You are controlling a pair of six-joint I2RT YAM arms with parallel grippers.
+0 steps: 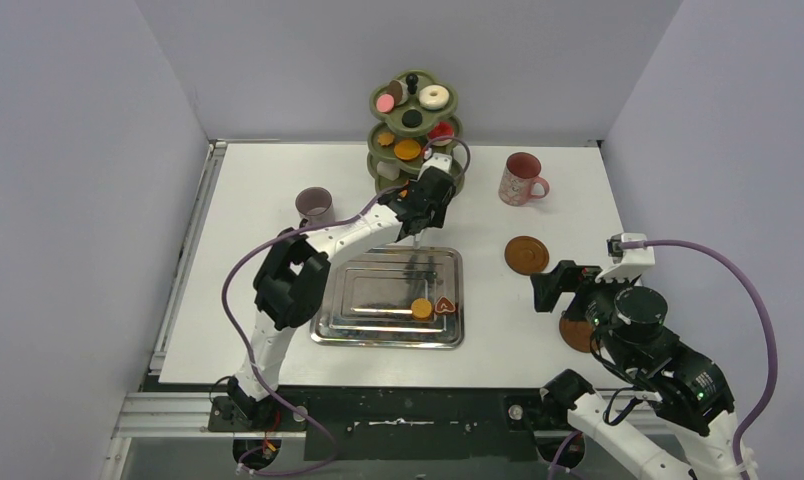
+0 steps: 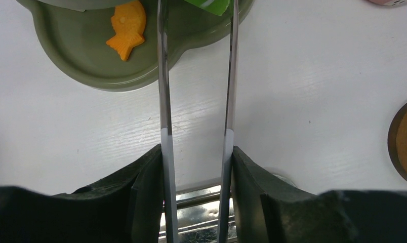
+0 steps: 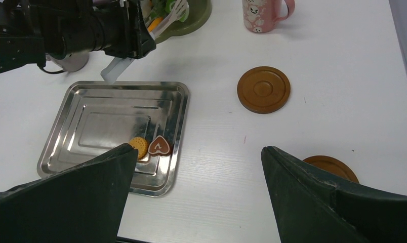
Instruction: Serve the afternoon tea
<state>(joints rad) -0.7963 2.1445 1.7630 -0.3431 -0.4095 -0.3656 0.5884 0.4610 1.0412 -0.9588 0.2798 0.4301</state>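
**Bright steel, matt black plastic, white board**

To us the tray (image 3: 105, 126) looks like polished metal, almost mirror-bright, with smeared reflections across its stepped floor. The tongs (image 2: 164, 91) are thin metal strips, glossy along the blades, with a paler, duller band lower down. On the left gripper (image 2: 197, 152) and the right gripper (image 3: 197, 149) we see black fingers, apparently plastic, matt and faintly grainy. The table (image 2: 302, 101) is a smooth white board with fine streaks in its surface. The round coaster (image 3: 263, 89) looks like brown wood with a satin finish and ringed grooves. The olive stand (image 2: 90, 66) is smooth with a low sheen. The pink mug (image 3: 262, 15) is glossy, and the orange fish-shaped sweet (image 2: 125, 28) is matt.
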